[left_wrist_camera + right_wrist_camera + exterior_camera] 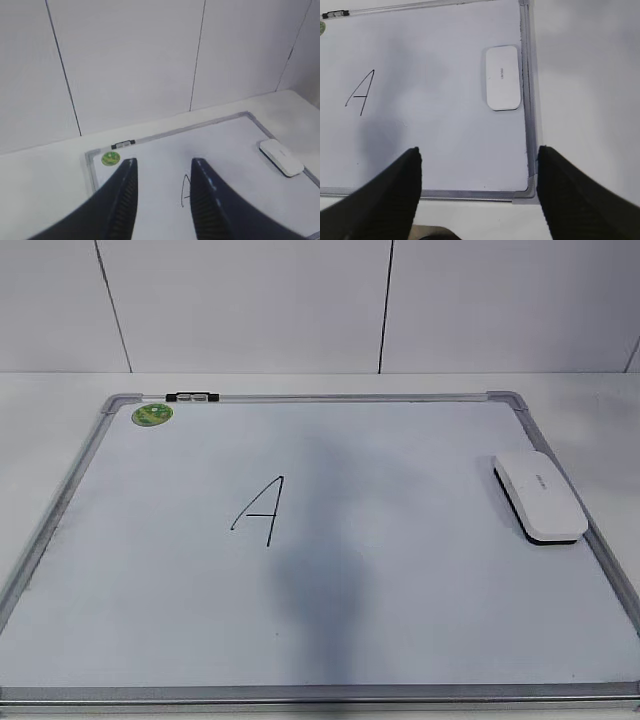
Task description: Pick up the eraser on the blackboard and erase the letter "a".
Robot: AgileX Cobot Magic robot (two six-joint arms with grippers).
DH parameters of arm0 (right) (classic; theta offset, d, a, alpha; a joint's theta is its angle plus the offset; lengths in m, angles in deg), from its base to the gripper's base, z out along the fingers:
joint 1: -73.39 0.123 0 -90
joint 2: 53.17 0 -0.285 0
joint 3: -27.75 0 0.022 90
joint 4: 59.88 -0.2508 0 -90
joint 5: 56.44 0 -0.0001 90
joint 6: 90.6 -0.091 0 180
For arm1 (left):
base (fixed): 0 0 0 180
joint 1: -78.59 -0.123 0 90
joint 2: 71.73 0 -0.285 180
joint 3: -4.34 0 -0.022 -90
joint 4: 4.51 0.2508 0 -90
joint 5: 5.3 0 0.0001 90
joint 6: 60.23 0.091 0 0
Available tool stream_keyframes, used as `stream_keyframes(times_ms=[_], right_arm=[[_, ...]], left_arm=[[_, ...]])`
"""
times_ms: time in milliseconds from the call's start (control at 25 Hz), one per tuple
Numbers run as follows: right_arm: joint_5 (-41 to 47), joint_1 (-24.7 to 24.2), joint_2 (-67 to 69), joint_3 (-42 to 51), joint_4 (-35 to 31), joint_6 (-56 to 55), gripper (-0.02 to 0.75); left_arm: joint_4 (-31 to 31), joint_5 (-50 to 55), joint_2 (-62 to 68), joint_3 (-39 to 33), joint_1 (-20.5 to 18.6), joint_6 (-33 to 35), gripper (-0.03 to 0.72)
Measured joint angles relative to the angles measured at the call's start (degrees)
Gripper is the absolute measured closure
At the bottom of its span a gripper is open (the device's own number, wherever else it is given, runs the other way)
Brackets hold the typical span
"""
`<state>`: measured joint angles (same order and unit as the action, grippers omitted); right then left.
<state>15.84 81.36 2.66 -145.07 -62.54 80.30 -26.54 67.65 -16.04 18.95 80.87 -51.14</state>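
The blackboard (420, 590) is a whiteboard with a silver-grey frame, lying flat on the white table. The white eraser (540, 497) lies on it by the right frame edge. It also shows in the left wrist view (281, 158) and the right wrist view (503, 77). A tall pointed capital "A" (260, 510) is written left of centre. No lowercase "a" shows in any view. My left gripper (162, 167) is open and empty, high above the board's near left. My right gripper (479, 152) is open and empty above the board's near right corner. Neither gripper shows in the exterior view.
A round green sticker (152, 414) sits in the far left corner of the board. A small black-and-white clip (192, 397) is on the far frame edge. A white panelled wall (320, 300) stands behind the table. A soft shadow lies across the board's middle.
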Motion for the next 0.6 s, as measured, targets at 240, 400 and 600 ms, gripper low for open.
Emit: stream_keyframes(times_ms=[240,400,600], right_arm=[[0.18,0.00,-9.79,6.32,-4.32,0.00,0.178],[0.33,0.00,-16.76,9.94,-6.68,0.67,0.178],[0.45,0.00,-25.04,14.70,-7.17,2.21,0.178]], left_arm=[[1.61,0.21,-12.62,-4.85,0.00,0.00,0.435],[1.87,0.30,-20.32,-12.09,0.12,0.00,0.435],[2.41,0.30,-29.27,-22.91,0.11,0.00,0.436]])
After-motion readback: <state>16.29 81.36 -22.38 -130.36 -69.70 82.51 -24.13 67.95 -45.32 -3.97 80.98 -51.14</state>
